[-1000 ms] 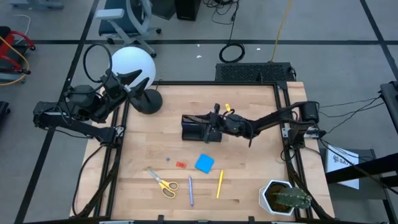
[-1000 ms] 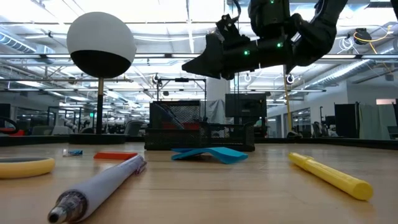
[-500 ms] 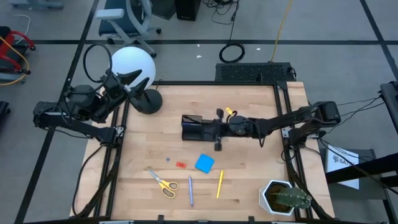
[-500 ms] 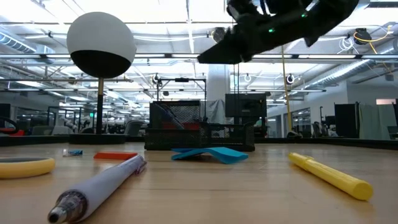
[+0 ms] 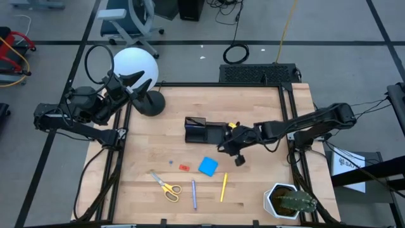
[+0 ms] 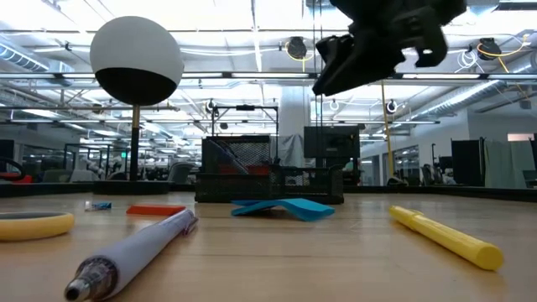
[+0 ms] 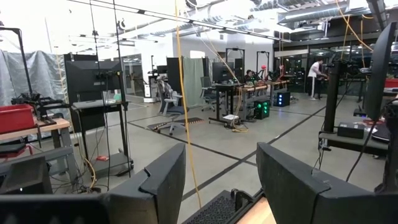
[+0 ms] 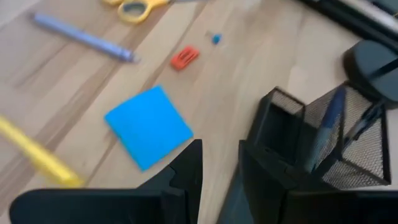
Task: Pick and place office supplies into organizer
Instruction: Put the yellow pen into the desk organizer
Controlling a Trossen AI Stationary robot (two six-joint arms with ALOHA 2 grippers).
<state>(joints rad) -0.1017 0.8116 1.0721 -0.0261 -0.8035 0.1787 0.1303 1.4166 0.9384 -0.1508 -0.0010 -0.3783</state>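
Note:
The black mesh organizer (image 5: 204, 130) stands mid-table with a blue pen (image 8: 329, 118) upright in its taller section. Nearer the front edge lie the yellow-handled scissors (image 5: 166, 185), a blue pen (image 5: 193, 194), a yellow pen (image 5: 223, 187), the blue pad (image 5: 207, 166), a red piece (image 5: 184, 167) and a blue pin (image 5: 170, 162). My right gripper (image 5: 223, 147) hangs in the air just off the organizer's near right corner, slanting down toward the pad (image 8: 148, 126). Its fingers (image 8: 193, 168) stand a little apart with nothing between them. My left gripper (image 5: 130, 85) waits open at the far left, beside the lamp.
A lamp with a white globe (image 5: 134, 66) and a round black base (image 5: 150, 102) stands at the far left corner. A white potted cactus (image 5: 290, 201) sits at the near right corner. Bare wood lies between the organizer and the loose items.
My right gripper has drawn back from over the organizer toward the table's near right, sinking a little and rolling as it went. It now slants down toward the blue pad. Nothing on the table has moved.

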